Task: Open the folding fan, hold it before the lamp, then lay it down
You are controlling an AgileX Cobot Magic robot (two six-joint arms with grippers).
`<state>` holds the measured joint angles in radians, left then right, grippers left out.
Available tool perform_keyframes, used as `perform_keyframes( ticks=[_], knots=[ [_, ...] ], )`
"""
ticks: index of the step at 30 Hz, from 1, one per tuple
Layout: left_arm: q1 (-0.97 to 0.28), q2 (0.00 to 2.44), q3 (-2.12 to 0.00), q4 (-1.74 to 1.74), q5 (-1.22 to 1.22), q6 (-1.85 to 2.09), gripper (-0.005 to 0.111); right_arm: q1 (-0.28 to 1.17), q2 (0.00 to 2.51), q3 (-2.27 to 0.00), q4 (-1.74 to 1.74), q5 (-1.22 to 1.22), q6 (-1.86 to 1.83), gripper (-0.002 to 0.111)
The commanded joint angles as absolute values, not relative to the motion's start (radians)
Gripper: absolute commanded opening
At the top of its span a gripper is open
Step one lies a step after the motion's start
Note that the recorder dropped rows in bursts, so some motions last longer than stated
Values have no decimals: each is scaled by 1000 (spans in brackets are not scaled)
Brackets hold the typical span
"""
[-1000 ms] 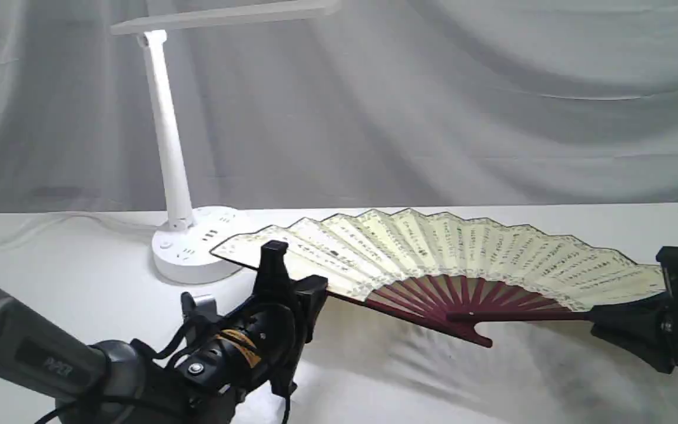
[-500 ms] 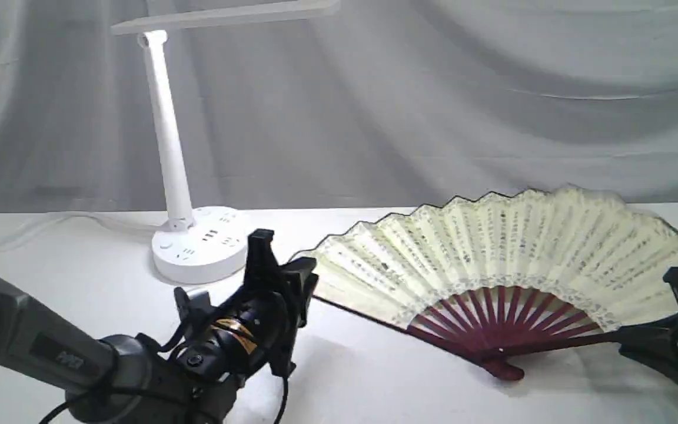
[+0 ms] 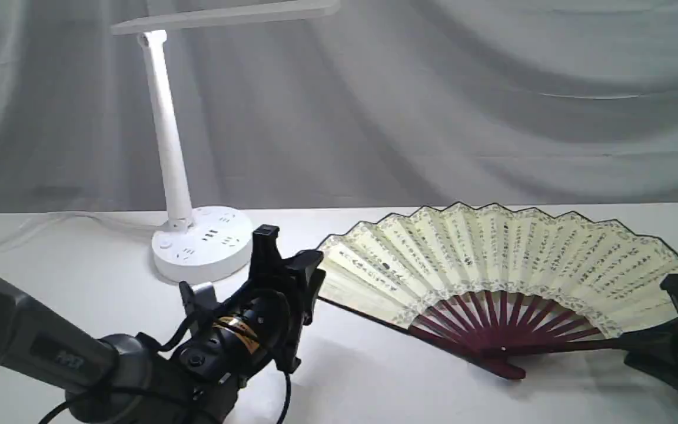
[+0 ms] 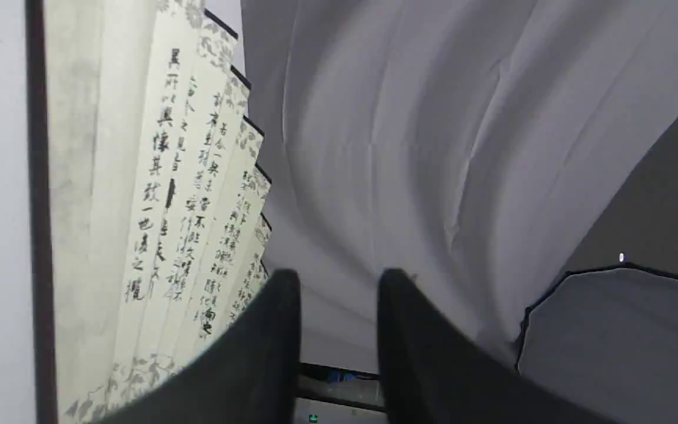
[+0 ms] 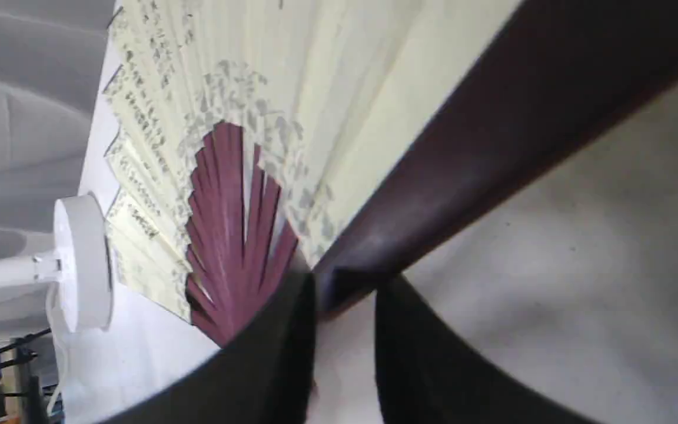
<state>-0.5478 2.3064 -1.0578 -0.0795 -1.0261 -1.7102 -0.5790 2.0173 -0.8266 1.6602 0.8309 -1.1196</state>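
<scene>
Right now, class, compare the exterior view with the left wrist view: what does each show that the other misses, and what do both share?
Only the exterior view shows the lamp and the maroon ribs of the folding fan. Only the left wrist view shows the script large enough to read, with nothing between the fingers of the left hand. Both show the fan's cream paper, that hand and the curtain.

Lamp [image 3: 169,147] left of folding fan [image 3: 492,253]
</scene>
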Motion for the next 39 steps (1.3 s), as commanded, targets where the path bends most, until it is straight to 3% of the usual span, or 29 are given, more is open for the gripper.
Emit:
perform_keyframes(
  ticks=[1, 5, 7, 16, 21, 34, 39],
  knots=[
    [-545, 2294, -1061, -55, -1043, -1715, 24, -584, 2017, -823, 1639, 814, -1134, 39],
    [-545, 2285, -1061, -33, -1043, -1715, 24, -584, 2017, -823, 1615, 847, -1077, 58],
    [-545, 2276, -1061, -9, -1031, -1715, 24, -584, 2017, -823, 1599, 872, -1055, 60],
    [-515, 2152, -1061, 216, -787, -1726, 24, -581, 1971, -823, 1401, 905, -911, 59],
    [-505, 2049, -1061, 277, -593, -1731, 24, -565, 1879, -823, 1293, 903, -823, 52],
    [-476, 1742, -1065, 620, 234, -1704, 23, -565, 1584, -828, 755, 910, -465, 49],
    [-476, 1639, -1065, 579, 492, -1415, 23, -535, 1540, -828, 615, 871, -373, 49]
  ],
)
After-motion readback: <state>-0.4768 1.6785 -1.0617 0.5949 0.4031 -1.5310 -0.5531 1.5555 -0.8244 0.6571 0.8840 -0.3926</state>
